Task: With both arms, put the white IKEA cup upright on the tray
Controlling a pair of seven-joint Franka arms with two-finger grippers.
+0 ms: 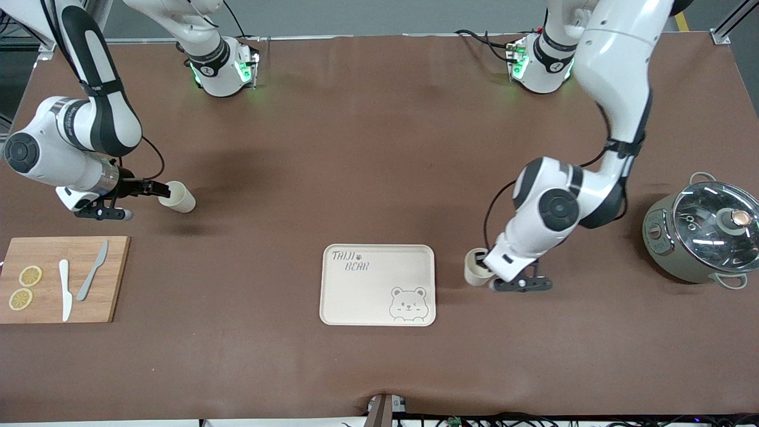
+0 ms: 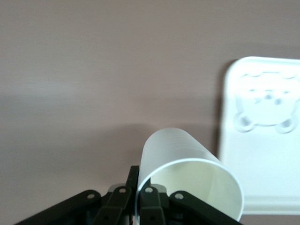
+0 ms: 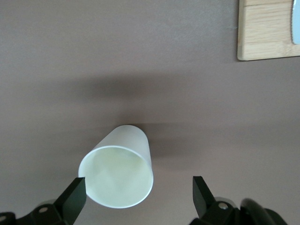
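The cream bear tray [image 1: 356, 296] lies on the brown table nearer the front camera; it also shows in the left wrist view [image 2: 262, 159]. One white cup [image 1: 474, 268] is held mouth up in the air beside the tray, toward the left arm's end. My left gripper [image 1: 482, 267] is shut on its rim, one finger inside and one outside the wall [image 2: 140, 180]; the cup [image 2: 187, 159] shows in the lower middle of that view. A second white cup [image 1: 178, 197] stands upright at the right arm's end. My right gripper [image 1: 161, 190] is open with this cup [image 3: 117, 176] between its fingers [image 3: 74, 197], not gripped.
A wooden cutting board [image 1: 112, 279] with lemon slices and two knives lies at the right arm's end, nearer the front camera; its corner shows in the right wrist view [image 3: 267, 33]. A grey pot with a glass lid [image 1: 702, 234] stands at the left arm's end.
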